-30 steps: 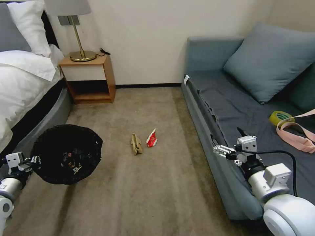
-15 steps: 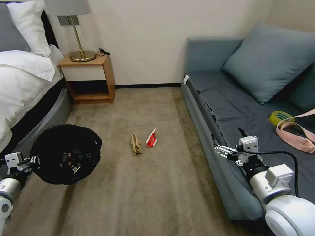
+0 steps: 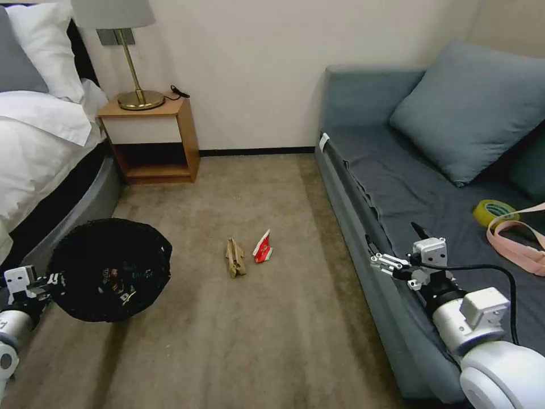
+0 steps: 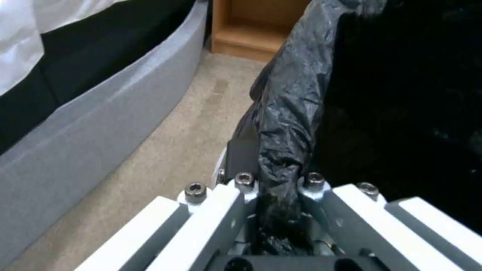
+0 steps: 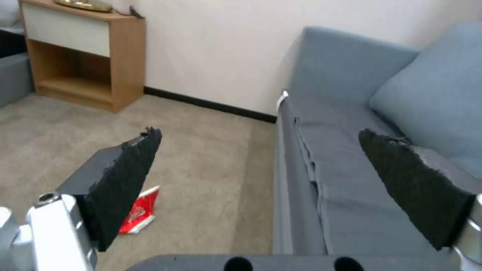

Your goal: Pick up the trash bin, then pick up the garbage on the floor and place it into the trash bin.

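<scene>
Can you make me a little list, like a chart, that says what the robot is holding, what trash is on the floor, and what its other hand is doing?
left gripper: shut on the bag-covered rim of the trash bin, held at the robot's left
inside the bin: some litter already, too small to name
garbage on the carpet: crumpled brown paper and red-and-white packet, side by side
right gripper: open, empty, raised by the sofa edge
on the sofa: tape roll and pink strap

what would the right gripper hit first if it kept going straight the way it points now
Probably the far end of the sofa or the wall behind it; the open right gripper frames floor running to the wall. Depth is unclear.
</scene>
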`<state>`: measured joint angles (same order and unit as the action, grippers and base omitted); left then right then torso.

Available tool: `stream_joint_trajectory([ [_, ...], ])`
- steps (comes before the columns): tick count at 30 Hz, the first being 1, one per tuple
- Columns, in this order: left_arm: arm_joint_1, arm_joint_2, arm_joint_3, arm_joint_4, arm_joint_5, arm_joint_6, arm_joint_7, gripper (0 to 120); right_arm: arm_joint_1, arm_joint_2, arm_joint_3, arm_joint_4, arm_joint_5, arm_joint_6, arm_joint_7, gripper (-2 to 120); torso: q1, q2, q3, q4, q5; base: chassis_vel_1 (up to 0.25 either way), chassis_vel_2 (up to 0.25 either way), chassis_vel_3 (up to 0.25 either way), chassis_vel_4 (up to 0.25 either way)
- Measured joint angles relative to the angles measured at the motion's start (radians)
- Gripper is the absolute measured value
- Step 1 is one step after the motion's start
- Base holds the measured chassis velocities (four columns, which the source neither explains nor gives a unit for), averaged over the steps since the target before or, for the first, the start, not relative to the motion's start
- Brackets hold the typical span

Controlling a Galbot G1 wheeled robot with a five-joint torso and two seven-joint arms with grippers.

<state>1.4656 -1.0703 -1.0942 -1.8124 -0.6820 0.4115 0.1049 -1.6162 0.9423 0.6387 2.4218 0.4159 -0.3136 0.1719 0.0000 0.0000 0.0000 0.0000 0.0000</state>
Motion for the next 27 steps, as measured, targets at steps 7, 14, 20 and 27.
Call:
stream_joint_trajectory([
  [7,0.0,0.001,-0.009,0.001,0.0,0.0,-0.001,1,-0.002,0.003,0.003,0.007,0.006,0.001,-0.001,100,0.0,0.0,0.0,0.0,0.0,-0.084,0.081,0.096,-0.079],
  [14,0.003,0.001,-0.023,0.004,-0.002,0.0,-0.002,1,-0.001,0.004,0.003,0.009,0.012,0.004,-0.001,100,0.0,0.0,0.0,-0.0001,-0.0001,-0.121,0.132,0.122,-0.127],
  [20,0.008,0.0,-0.035,0.003,-0.005,0.0,-0.001,1,0.008,0.003,-0.002,0.009,0.017,0.005,-0.004,100,0.0,0.0,0.0,0.0001,0.0,-0.156,0.161,0.168,-0.155],
  [27,0.013,-0.003,-0.041,0.001,-0.006,0.0,0.001,1,0.017,-0.01,-0.004,0.007,0.028,0.006,-0.005,100,0.0,0.0,0.0,-0.0001,-0.0001,-0.176,0.169,0.164,-0.167],
])
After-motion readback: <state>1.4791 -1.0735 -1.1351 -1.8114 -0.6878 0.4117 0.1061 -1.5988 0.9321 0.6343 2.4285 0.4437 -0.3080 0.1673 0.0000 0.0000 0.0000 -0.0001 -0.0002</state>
